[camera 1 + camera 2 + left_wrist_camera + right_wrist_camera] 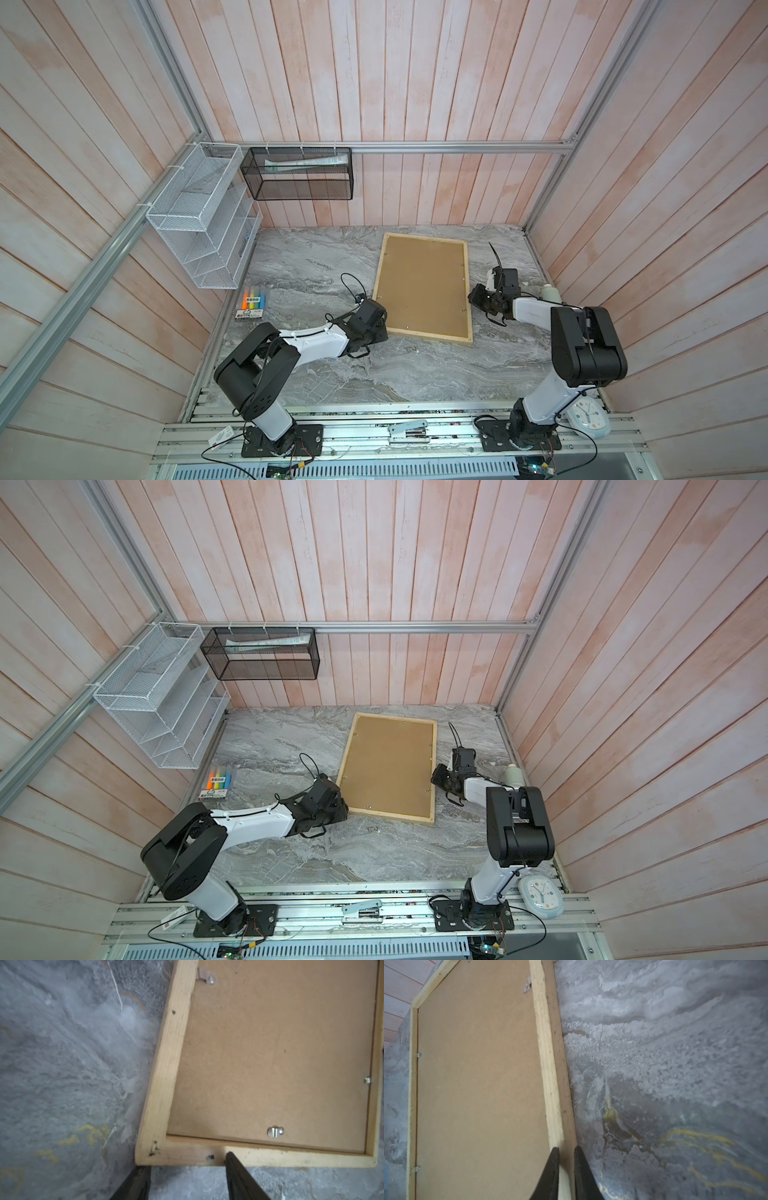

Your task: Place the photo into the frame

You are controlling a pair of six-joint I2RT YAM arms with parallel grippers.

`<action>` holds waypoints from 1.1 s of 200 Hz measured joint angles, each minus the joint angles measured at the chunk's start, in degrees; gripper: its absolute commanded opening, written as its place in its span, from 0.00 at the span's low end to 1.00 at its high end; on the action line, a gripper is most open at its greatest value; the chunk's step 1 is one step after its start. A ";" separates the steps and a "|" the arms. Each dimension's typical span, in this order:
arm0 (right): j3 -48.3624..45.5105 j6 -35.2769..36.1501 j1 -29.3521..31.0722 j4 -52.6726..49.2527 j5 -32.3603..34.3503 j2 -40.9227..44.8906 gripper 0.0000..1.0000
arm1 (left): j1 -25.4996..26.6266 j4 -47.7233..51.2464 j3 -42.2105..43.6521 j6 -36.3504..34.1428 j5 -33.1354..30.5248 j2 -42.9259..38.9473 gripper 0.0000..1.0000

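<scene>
In both top views the frame (430, 335) lies face down on the counter (316, 374), right of centre; photo unseen. Left wrist: left jaws wide at its near-left corner. Right wrist: right jaws narrow, pinching its right rail; best held level

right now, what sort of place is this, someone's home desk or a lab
Probably a robot test cell dressed as a desk: aluminium rail across plank walls, a marble-look tabletop, plus a white mesh organizer and a highlighter pack.

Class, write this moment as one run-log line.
frame: face down | left tool: open at corner | right tool: pinching side rail
</scene>
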State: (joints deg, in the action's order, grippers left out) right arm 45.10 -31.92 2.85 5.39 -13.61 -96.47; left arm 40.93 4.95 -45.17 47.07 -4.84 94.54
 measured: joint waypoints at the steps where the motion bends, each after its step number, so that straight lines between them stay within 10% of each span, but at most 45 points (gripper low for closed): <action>1: -0.09 0.00 0.00 0.04 0.00 0.04 0.19 | -0.04 -0.04 -0.04 -0.09 0.00 0.02 0.59; 114: -6.03 5.03 5.64 -2.45 -2.84 10.10 0.41 | -8.90 -3.45 -8.20 -8.74 1.18 8.39 0.58; 220: -6.03 11.65 11.54 -4.76 -14.23 8.92 0.37 | -3.58 -0.33 -3.17 -6.88 2.60 2.84 0.55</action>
State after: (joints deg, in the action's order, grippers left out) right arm 39.07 -20.27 14.39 0.62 -27.83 -87.55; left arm 37.34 4.62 -48.34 40.18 -2.24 97.38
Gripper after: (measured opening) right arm 0.378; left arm 0.560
